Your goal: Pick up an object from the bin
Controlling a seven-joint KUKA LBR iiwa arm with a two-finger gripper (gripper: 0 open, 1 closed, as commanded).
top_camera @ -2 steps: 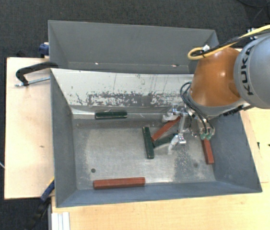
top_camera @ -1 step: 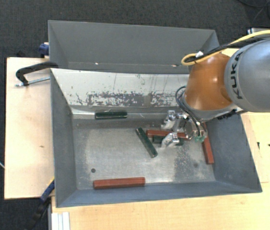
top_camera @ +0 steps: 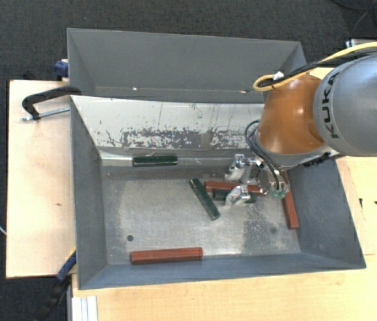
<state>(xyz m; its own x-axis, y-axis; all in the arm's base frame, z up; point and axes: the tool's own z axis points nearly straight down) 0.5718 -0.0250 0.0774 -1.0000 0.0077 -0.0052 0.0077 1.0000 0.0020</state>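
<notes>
From my end, arm point(top_camera: 349, 109) comes in from the right w/ its orange cover point(top_camera: 288, 122) over the bin's point(top_camera: 88, 206) right-centre; pincer point(top_camera: 240, 180) is down low near the floor there, approx. mid-depth; it looks spread apart, metal fingers point(top_camera: 243, 194) sitting one toward the back wall and one toward the front, w/ the red-brown bar point(top_camera: 216, 186) running crosswise in the gap between them; that bar lies flat on the floor, not lifted as far as I can see; whether the fingers actually touch it I can't tell; its left end meets the slanted green bar point(top_camera: 204, 198), which runs diagonally from back-left to front-right just left of the pincer; right red-brown bar point(top_camera: 290, 211) lies against the foot of the right wall, near the pincer but apart from it; second green bar point(top_camera: 155, 160) lies along the foot of the back wall, well to the left; front red-brown bar point(top_camera: 166, 255) lies along the front wall, well apart from everything else; third green bar lies at the pincer, just in front of the crosswise red-brown bar; rest of the floor is bare scuffed metal.
</notes>
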